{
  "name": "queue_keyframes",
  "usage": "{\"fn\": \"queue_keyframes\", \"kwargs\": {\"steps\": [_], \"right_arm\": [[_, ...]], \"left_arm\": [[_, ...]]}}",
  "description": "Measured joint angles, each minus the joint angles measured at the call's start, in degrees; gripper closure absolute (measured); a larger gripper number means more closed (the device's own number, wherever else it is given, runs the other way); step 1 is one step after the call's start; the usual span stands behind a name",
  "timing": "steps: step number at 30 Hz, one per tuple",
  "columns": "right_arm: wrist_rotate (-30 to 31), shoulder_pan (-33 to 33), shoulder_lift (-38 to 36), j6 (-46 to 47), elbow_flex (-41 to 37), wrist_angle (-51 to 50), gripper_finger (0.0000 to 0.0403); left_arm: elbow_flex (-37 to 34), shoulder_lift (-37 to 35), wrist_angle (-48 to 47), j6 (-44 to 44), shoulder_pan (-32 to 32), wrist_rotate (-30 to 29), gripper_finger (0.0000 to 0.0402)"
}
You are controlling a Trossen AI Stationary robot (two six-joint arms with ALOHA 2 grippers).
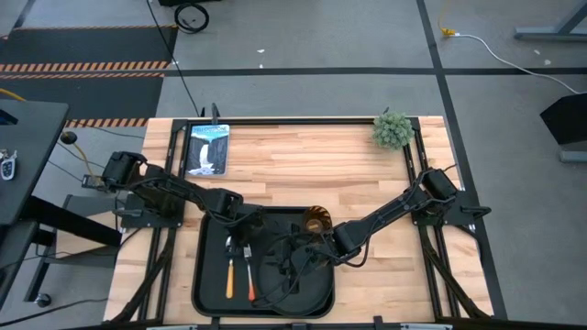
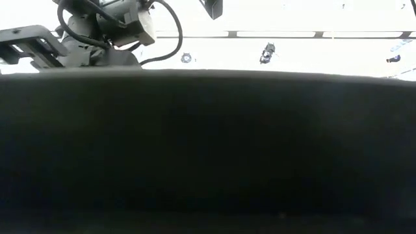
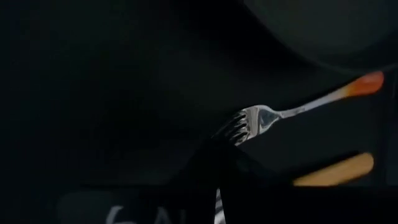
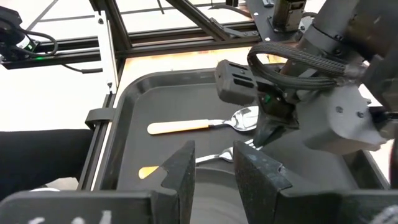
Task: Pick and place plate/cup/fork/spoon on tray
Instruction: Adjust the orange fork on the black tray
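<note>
From above, the wooden table point(image 1: 312, 160) is carrying the tray point(image 1: 209, 298), where fork point(image 1: 248, 271) and spoon point(image 1: 229, 268) are lying side by side. The left gripper point(image 1: 246, 240) is hovering over the fork's head, its fingers closed with nothing between them, as the right wrist view is showing. The right gripper point(image 4: 212, 163) is gaping, empty, over the tray near the cup point(image 1: 316, 220).

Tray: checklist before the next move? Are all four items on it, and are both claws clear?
1. Fork lying on tray: ok.
2. Spoon on tray beside fork: ok.
3. Cup inside tray's far right corner: ok.
4. Plate seated on tray: cannot tell, black on black.
5. Left claw at fork's prongs, clear of it: cannot tell.
6. Right claw open and empty over tray: ok.
</note>
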Motion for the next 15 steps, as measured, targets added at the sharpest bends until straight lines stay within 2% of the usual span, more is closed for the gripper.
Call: {"fn": "queue_keyframes", "kwargs": {"steps": [15], "right_arm": [[0.0,0.0,0.0,-0.3,0.0,1.1,0.0289]], "left_arm": [[0.0,0.0,-3.5,7.1,0.0,0.3,0.0397]]}}
